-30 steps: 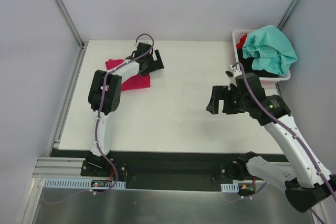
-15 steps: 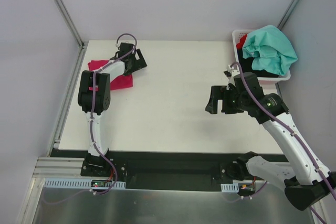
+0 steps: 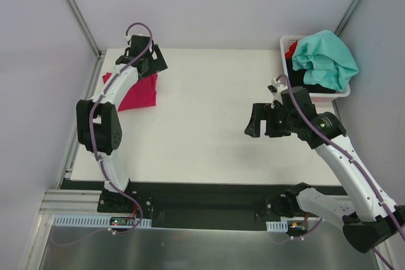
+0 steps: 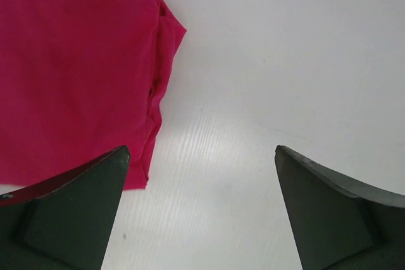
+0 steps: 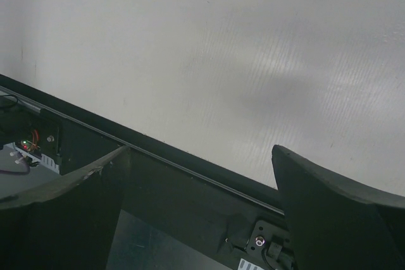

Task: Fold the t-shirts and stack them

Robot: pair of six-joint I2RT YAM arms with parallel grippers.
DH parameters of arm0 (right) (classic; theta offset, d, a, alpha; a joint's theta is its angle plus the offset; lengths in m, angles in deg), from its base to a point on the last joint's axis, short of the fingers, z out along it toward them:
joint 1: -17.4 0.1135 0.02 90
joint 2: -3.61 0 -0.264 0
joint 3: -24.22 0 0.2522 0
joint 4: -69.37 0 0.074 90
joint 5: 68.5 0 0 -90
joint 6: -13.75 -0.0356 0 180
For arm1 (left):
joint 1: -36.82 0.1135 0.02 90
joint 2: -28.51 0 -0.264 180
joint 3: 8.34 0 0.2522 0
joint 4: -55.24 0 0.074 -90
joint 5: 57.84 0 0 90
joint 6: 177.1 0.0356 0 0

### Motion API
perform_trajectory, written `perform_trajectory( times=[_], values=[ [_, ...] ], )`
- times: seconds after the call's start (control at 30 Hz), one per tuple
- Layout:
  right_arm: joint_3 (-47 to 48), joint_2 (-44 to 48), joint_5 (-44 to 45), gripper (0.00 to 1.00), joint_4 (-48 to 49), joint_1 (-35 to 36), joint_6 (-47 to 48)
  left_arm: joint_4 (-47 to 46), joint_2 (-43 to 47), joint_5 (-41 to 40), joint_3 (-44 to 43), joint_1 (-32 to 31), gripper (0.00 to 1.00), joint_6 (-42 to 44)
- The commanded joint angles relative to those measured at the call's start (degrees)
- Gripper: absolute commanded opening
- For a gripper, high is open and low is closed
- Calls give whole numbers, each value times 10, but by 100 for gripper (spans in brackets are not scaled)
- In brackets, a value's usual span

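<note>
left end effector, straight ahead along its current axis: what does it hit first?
Most likely bare table, just beside the edge of the folded magenta t-shirt. The left end effector is open and might graze cloth on that side; depth unclear.

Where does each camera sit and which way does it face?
Top external: above and behind, looking down on table, pink t-shirt, basket; both arms show.
Left wrist: over the far-left table, looking down at the pink t-shirt; open left gripper shows.
Right wrist: faces the table's near edge; open right gripper shows.
Shared: pink t-shirt, in top and left wrist.
</note>
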Motion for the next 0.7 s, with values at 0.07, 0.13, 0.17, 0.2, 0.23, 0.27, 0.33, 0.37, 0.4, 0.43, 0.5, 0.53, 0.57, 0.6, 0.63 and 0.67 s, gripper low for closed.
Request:
perform_trajectory(
  times=[0.07, 0.13, 0.17, 0.2, 0.23, 0.27, 0.33, 0.37, 0.4, 0.43, 0.5, 0.53, 0.57, 0.6, 0.63, 0.67],
  values=[
    [-4, 5, -29, 96, 33, 11, -22, 126, 140, -101, 84, -8, 99, -16],
    [-3, 5, -29, 96, 32, 11, -23, 127, 160, -107, 137, -8, 99, -27],
    [-4, 6, -30, 96, 31, 14, -22, 128, 166, -109, 152, -8, 99, -38],
    [-4, 9, -29, 96, 31, 14, -22, 134, 168, -111, 181, -8, 99, -45],
    [-4, 9, -29, 96, 30, 14, -21, 135, 172, -112, 195, -8, 99, -59],
    [-4, 10, -27, 96, 24, 15, -21, 137, 179, -114, 209, -8, 99, -67],
    [-5, 16, -24, 96, 20, 16, -19, 139, 184, -119, 241, -8, 99, -81],
    [-5, 17, -22, 96, 18, 16, -18, 141, 188, -123, 253, -8, 99, -84],
    [-5, 18, -21, 96, 17, 15, -17, 143, 188, -129, 257, -8, 99, -86],
    [-5, 20, -21, 96, 15, 16, -17, 144, 189, -143, 262, -8, 99, -89],
    [-6, 22, -22, 96, 12, 15, -14, 143, 187, -155, 266, -8, 99, -88],
    [-6, 23, -21, 96, 12, 15, -14, 142, 185, -168, 264, -8, 99, -89],
    [-7, 25, -20, 96, 10, 16, -14, 142, 175, -174, 258, -8, 99, -88],
    [-7, 25, -19, 96, 10, 15, -13, 142, 168, -179, 256, -8, 99, -87],
    [-8, 25, -18, 96, 9, 16, -13, 141, 161, -185, 251, -8, 99, -86],
    [-8, 25, -18, 96, 9, 15, -11, 135, 146, -191, 246, -8, 99, -86]
  ],
)
